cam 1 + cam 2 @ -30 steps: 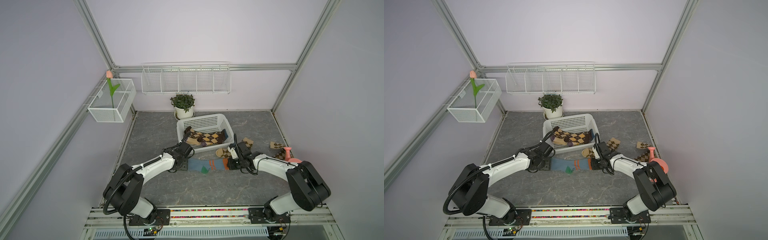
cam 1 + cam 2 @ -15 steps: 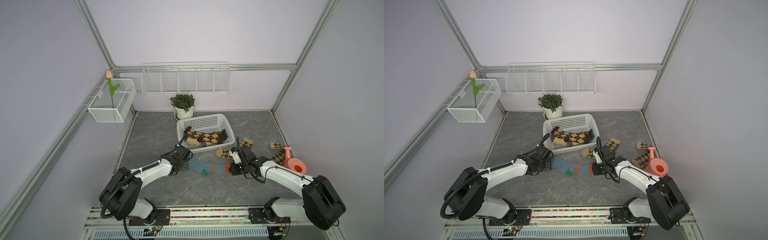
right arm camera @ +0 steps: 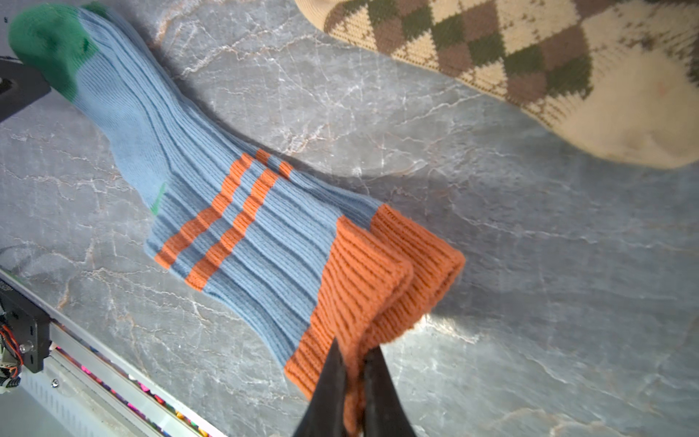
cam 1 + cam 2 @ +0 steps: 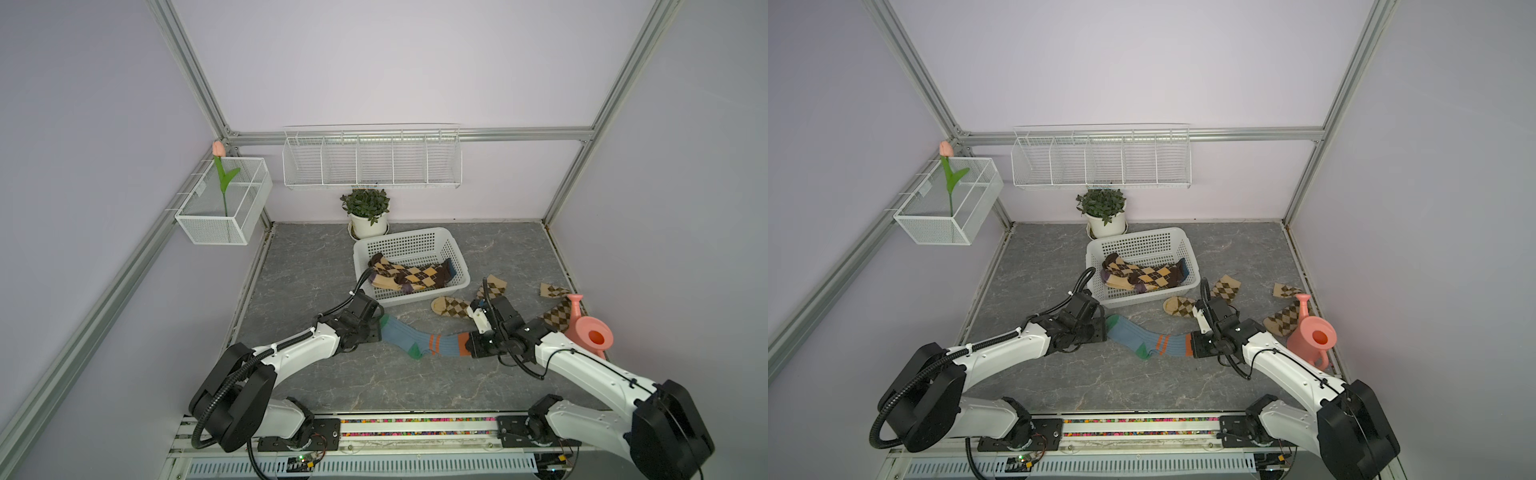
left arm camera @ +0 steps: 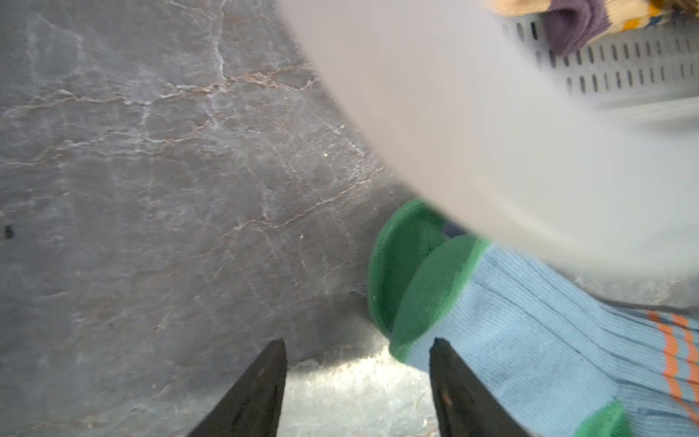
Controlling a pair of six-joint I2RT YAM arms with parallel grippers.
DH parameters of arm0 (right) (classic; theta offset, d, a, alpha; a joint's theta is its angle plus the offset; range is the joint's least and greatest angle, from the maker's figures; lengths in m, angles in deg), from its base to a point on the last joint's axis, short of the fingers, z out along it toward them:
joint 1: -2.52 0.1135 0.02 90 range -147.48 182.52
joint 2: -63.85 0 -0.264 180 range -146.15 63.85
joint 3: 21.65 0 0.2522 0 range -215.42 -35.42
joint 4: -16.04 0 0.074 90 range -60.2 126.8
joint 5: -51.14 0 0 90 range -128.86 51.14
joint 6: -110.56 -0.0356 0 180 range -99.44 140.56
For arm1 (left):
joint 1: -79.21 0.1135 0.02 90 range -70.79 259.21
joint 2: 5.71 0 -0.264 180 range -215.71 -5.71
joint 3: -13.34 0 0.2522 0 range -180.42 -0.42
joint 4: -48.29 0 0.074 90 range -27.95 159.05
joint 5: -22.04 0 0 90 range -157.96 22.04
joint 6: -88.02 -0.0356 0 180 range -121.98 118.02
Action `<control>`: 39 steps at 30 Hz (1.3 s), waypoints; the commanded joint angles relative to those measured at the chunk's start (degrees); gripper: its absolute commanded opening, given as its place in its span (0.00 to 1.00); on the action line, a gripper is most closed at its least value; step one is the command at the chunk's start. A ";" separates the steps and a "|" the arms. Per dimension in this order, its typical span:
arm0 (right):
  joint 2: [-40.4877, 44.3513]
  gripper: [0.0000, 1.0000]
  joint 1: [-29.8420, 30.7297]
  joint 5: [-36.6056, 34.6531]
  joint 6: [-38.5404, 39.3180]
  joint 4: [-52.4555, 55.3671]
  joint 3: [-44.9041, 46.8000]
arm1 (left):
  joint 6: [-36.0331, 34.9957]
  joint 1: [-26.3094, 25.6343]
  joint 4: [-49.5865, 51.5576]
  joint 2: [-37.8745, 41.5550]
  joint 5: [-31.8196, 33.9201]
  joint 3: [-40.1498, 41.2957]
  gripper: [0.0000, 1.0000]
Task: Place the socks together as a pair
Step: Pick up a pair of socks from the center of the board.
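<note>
Blue socks [image 4: 419,338]: cuff [image 3: 378,287] pinched in right jaws, toe [image 5: 427,287] beside parted left jaws.

White arm links [image 4: 299,351], black joints [image 4: 232,399], corrugated black cables [image 4: 286,344], and tapered black tool fingers [image 5: 257,397].

Blue striped socks [image 4: 415,341] on grey floor [image 4: 374,386]

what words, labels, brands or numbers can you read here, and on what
None can be read.
The blue ribbed socks with orange stripes, the tan argyle sock, the white plastic basket and the pink watering can show no lettering.
The small circuit board on the front rail is too small to read.
</note>
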 commanded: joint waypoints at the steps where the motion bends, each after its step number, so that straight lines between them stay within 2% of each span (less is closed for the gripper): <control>1: -0.62 0.10 0.42 0.20 -0.41 1.63 0.47 | 0.38 -0.35 -4.03 -1.47 -0.49 -0.13 0.62; 5: 0.49 0.10 0.57 0.03 -0.55 1.69 0.63 | 0.27 -0.38 -8.23 -4.93 -1.32 0.29 0.59; 11: 0.54 0.09 0.57 0.55 -0.31 1.81 0.46 | 0.10 -0.44 -10.61 -10.28 -2.35 -0.58 0.47; 16: 0.61 0.09 0.57 0.65 0.07 1.68 0.16 | 0.36 -0.82 -11.04 -10.24 -2.64 0.38 0.23; 22: 1.11 0.09 0.38 0.52 0.44 2.09 -0.50 | 1.30 -5.37 -6.64 -8.41 -1.42 -0.07 0.04; 26: 2.07 0.09 0.34 0.21 0.49 2.78 -1.16 | 3.16 -7.98 -1.95 -4.02 0.52 0.91 0.00; 31: 3.24 0.08 0.22 -0.07 1.01 3.65 -2.65 | 5.55 -9.57 7.10 8.34 2.83 2.26 0.00; 36: 3.48 0.07 0.11 1.00 1.75 3.85 -5.52 | 5.04 -9.55 12.04 19.86 -0.62 1.63 0.00; 39: 3.50 0.07 0.10 2.15 2.19 3.99 -7.84 | 6.03 -9.58 13.95 22.89 -2.21 -0.03 0.00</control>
